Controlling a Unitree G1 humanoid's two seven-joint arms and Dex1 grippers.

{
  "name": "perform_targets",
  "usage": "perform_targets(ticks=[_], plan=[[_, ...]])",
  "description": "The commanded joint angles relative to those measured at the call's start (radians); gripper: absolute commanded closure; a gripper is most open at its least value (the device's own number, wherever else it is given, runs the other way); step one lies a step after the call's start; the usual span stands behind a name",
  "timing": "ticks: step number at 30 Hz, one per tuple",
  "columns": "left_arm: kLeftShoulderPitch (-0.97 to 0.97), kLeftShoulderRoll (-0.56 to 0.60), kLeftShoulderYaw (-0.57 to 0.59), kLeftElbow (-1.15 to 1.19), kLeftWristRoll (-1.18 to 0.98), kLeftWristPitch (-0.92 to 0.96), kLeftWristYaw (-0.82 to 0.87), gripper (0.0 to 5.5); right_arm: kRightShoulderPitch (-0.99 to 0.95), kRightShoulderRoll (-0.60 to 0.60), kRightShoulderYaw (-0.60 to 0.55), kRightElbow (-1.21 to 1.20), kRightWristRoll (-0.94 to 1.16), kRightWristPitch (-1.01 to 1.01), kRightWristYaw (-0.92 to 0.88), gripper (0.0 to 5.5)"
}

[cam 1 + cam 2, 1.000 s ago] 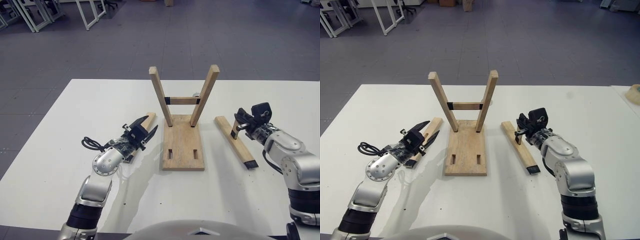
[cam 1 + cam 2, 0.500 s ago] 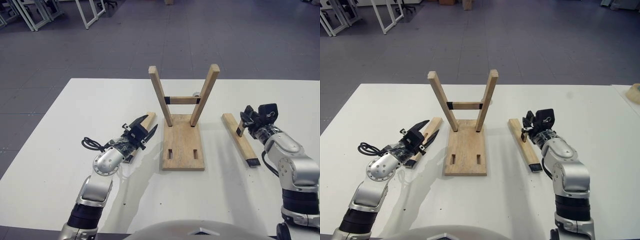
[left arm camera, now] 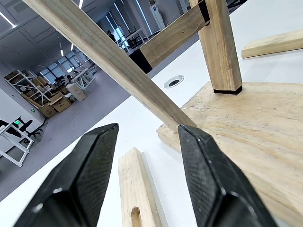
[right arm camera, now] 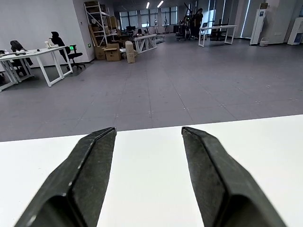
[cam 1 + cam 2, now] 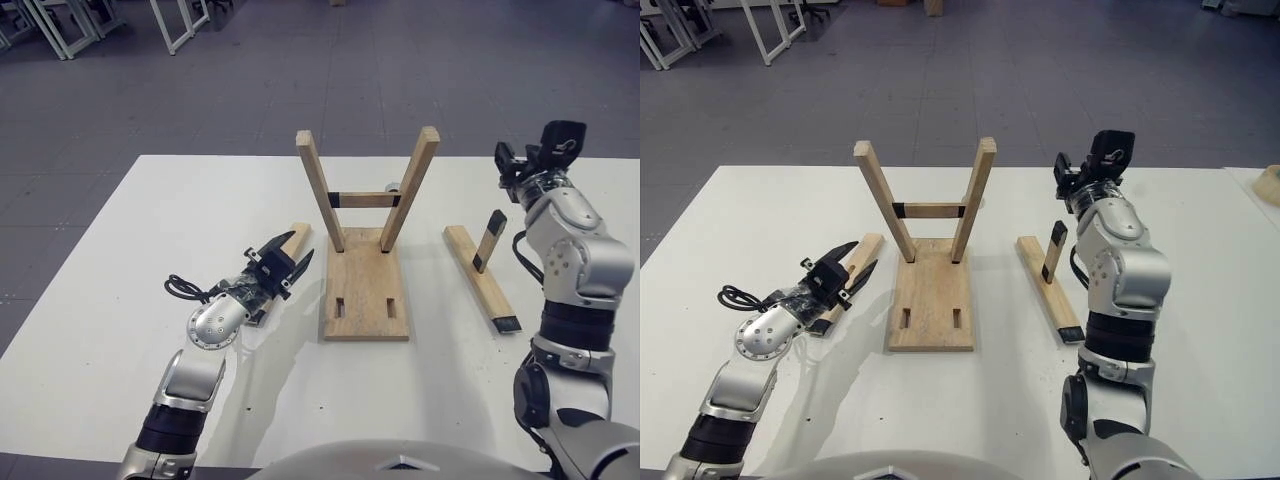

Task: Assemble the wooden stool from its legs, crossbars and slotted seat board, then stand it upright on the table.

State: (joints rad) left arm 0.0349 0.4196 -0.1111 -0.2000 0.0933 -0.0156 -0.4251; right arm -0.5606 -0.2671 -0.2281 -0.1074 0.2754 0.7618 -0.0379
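Note:
The slotted seat board (image 5: 365,290) lies flat on the white table (image 5: 120,290). Two legs (image 5: 320,190) stand in its far slots, joined by a crossbar (image 5: 366,200). A loose leg (image 5: 298,237) lies left of the board, and my left gripper (image 5: 298,248) rests open at its near end, its fingers (image 3: 90,184) on either side of the leg (image 3: 135,189). Right of the board lies another leg (image 5: 482,279) with a short crossbar (image 5: 487,240) sticking up from it. My right gripper (image 5: 528,160) hangs open above and behind that piece, with its fingers (image 4: 90,179) holding nothing.
A small round hole (image 3: 174,81) in the table lies behind the standing legs. A black cable (image 5: 185,290) loops beside my left wrist. Past the table's far edge is grey floor (image 5: 300,60) with desks far off.
My right gripper slid the leg with the short crossbar a little to the right, let it go, then rose up and back. The left arm has not moved.

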Motion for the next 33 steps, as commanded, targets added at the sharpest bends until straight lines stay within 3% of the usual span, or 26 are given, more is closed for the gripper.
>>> perform_targets(ticks=[1,7,10,15,18,24,28,33], plan=[[-0.012,0.004,0.004,0.006,0.007,-0.004,0.002,3.17,-0.024,0.035,0.017,-0.025,-0.006,0.015,-0.015,2.97],[-0.011,0.007,0.006,0.000,0.007,-0.002,0.000,3.17,-0.115,0.008,0.005,-0.154,-0.032,-0.132,-0.015,2.97],[-0.005,0.009,0.006,-0.005,0.008,0.000,-0.001,3.17,-0.067,0.015,0.022,-0.174,-0.038,-0.131,-0.003,2.97],[-0.003,0.008,0.007,0.001,0.003,0.000,-0.003,3.17,0.177,0.054,0.039,0.120,-0.062,-0.154,0.040,2.97],[-0.003,0.010,0.008,0.008,0.000,0.000,-0.006,3.17,0.210,0.040,0.011,0.203,-0.041,-0.167,0.076,2.97],[0.002,0.008,0.006,0.014,0.004,-0.004,-0.002,3.17,0.092,0.005,-0.040,-0.065,0.046,-0.105,0.084,2.97],[0.016,0.010,0.013,0.005,0.004,-0.007,0.003,3.17,0.050,-0.033,-0.140,-0.291,0.116,-0.018,0.042,2.97],[0.025,0.007,0.021,-0.001,0.007,-0.006,0.012,3.17,0.299,-0.081,-0.208,-0.344,0.120,-0.004,0.108,2.97]])
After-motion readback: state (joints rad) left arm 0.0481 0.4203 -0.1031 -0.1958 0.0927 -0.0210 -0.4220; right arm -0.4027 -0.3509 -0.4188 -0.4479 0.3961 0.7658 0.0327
